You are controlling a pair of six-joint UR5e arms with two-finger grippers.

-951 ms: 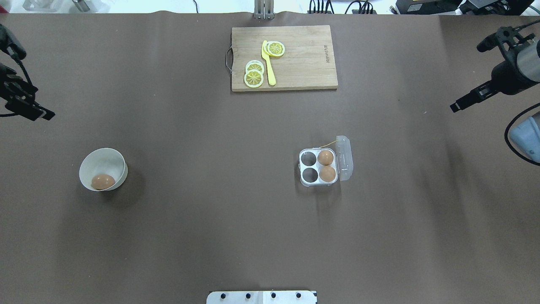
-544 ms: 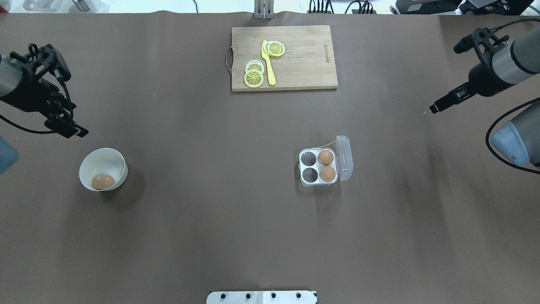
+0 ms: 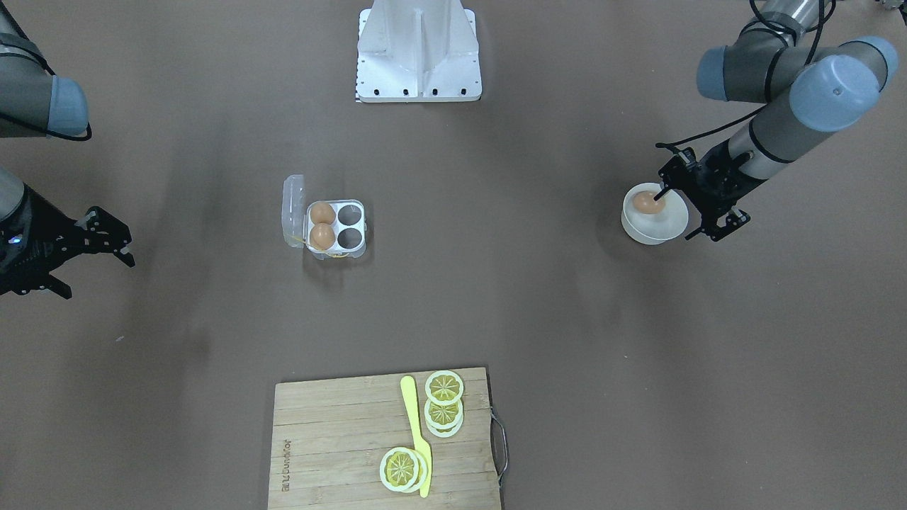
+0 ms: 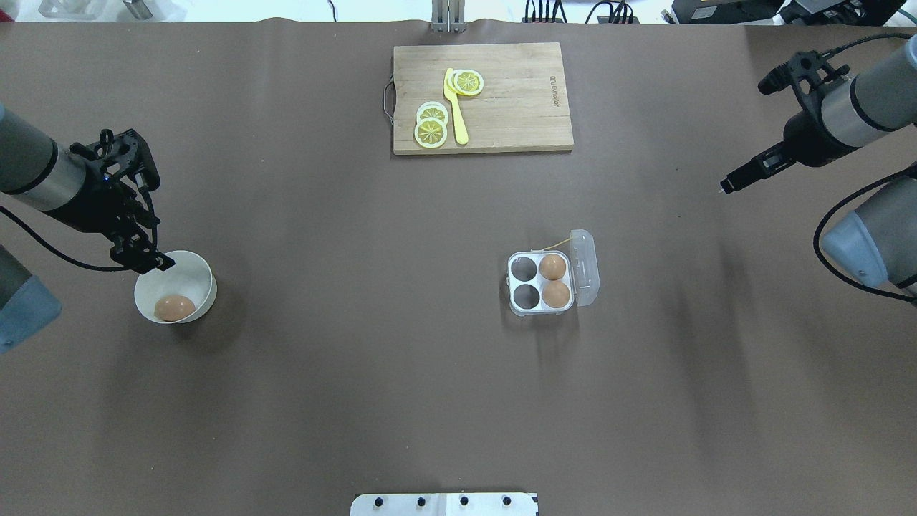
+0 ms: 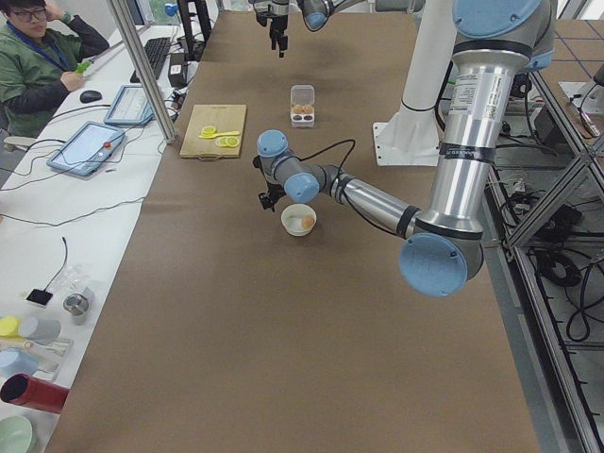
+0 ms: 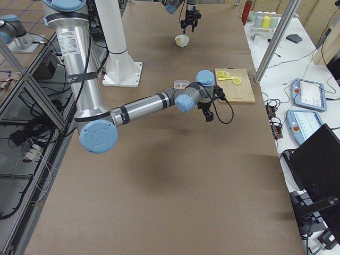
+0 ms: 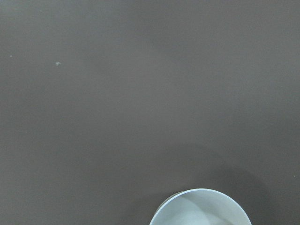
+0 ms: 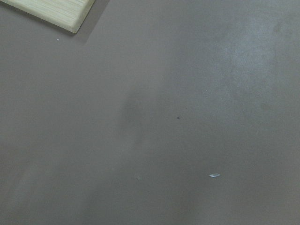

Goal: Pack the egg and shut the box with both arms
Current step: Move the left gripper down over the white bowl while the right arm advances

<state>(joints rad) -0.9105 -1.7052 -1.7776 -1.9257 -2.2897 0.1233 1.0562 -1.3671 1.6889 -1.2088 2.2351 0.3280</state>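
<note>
The egg [image 4: 175,308] lies alone in a round white bowl [image 4: 195,262] at the table's left; it also shows in the front view [image 3: 645,202]. The clear box [image 4: 511,284] stands right of centre with its lid [image 4: 584,269] open to the right. It holds two brown eggs [image 4: 552,267] in the right cells; the left two cells are empty. My left gripper [image 4: 143,256] hangs open over the bowl's far-left rim, empty, and also shows in the front view [image 3: 698,212]. My right gripper [image 3: 96,276] is open and empty, far right of the box [image 3: 365,230].
A wooden cutting board [image 4: 516,100] with lemon slices [image 4: 431,132] and a yellow knife [image 4: 455,107] lies at the far middle. The robot's white base [image 3: 418,49] stands at the near edge. An operator [image 5: 42,57] sits beyond the table in the left side view.
My left arm has swung in from the table's left edge to the bowl's rim. My right arm has moved a little inward. The eggs, bowl and box have not moved.
</note>
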